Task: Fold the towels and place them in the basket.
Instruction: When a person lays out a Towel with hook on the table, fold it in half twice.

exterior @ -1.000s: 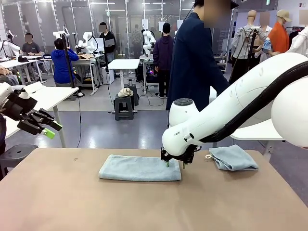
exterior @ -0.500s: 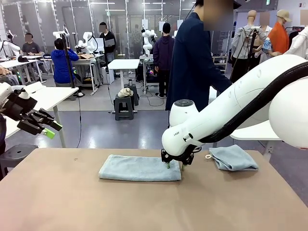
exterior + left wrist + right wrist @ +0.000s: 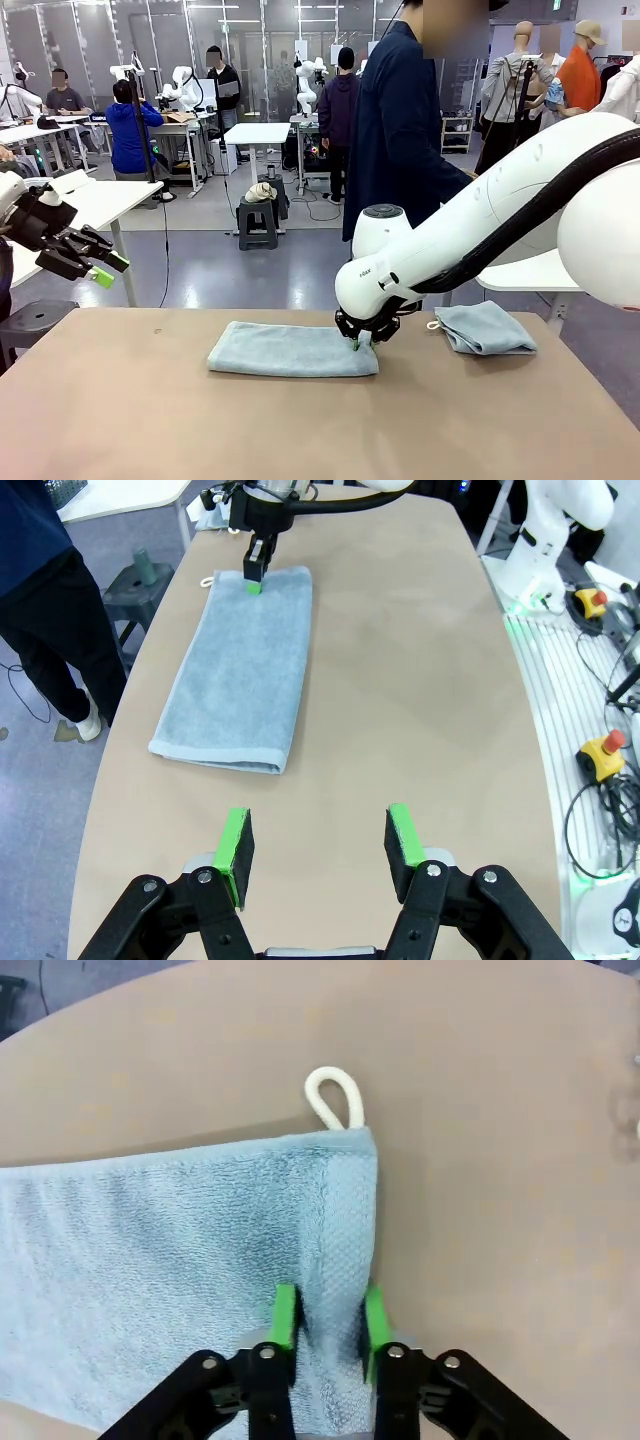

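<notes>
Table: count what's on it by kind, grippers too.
Towels: 2, a long folded towel mid-table and a small folded towel at the far right.
Grippers: 2, the right gripper pinching the long towel's end, the left gripper open, off the table.
Total: 4

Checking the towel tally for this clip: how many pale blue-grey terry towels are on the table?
2: one long folded towel mid-table, one smaller folded towel near the far right edge.

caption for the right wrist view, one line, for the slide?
Right gripper pinching the short edge of the folded towel on the table, near its white loop.
</notes>
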{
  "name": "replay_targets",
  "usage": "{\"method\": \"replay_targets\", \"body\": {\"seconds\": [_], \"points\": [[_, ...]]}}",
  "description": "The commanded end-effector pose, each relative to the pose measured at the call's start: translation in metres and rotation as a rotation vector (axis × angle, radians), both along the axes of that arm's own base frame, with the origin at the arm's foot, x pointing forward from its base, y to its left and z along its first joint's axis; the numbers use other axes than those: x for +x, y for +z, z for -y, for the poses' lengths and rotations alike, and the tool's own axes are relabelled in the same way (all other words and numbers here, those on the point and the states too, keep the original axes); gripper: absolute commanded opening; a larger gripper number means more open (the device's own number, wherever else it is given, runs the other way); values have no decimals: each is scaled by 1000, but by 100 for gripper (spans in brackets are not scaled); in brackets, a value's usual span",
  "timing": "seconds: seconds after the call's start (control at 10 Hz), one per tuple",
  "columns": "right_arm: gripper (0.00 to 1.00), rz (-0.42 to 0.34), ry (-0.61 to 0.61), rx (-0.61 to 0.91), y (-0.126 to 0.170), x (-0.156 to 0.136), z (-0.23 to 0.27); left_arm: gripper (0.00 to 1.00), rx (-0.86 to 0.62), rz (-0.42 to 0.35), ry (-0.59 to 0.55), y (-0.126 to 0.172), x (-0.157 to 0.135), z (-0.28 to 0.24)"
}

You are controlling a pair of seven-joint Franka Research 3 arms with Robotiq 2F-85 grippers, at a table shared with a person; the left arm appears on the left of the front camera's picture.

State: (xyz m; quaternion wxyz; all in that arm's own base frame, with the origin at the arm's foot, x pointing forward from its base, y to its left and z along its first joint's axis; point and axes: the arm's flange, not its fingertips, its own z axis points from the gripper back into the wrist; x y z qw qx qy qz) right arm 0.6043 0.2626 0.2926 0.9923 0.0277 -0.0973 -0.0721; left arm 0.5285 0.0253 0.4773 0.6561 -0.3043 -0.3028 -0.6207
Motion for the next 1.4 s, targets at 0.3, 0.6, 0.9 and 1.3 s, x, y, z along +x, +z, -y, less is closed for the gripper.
{"method": "replay_targets", "body": {"seconds": [0.3, 0.6, 0.9, 1.3], "points": [[0, -39, -11, -4, -4, 6, 11, 68, 15, -4, 8, 2, -1, 0], [0, 8, 22, -18, 26, 10, 48, 68, 15, -4, 8, 2, -1, 0], [0, 38, 57, -56, 48, 8, 53, 68, 15, -4, 8, 2, -1, 0], [0, 55, 101, -186, 77, 1, -25, 68, 15, -4, 8, 2, -1, 0]]}}
